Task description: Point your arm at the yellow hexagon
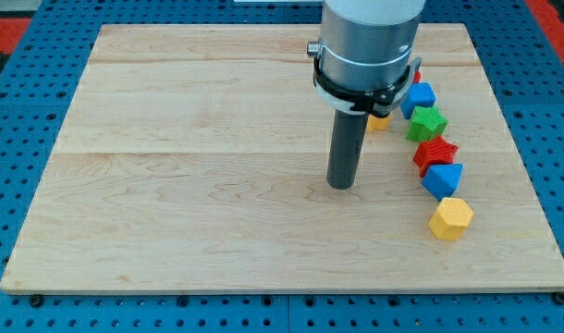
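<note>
yellow hexagon [450,219] sits at the bottom end of the block row, just below the blue block [442,178]. my tip [341,185], a bare rod touching nothing, stands well apart toward the view's left, slightly higher.

You've got open counter [190,185] all across the view's left and bottom. The blocks bunch up along the right: blue block [419,96], green star [427,123], red block [435,153], blue block [442,178], nearly touching, so no squeezing between. The yellow hexagon [450,218] has bare wood on its left.
</note>
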You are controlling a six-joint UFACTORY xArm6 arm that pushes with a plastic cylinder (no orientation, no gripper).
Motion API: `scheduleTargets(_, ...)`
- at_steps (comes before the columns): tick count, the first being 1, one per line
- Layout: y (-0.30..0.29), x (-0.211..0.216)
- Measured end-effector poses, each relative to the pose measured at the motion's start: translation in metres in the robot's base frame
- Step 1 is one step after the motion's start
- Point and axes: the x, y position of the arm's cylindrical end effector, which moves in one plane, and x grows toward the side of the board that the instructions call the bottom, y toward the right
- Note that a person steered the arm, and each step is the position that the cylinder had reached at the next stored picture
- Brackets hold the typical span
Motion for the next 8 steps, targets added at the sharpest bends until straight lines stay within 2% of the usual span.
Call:
scheduleTargets(1, -0.017, 0.057)
scheduleTargets(2, 0.014, 0.093)
scheduleTargets(6, -0.005, 0.1)
scheduleTargets(8, 0.01, 0.105)
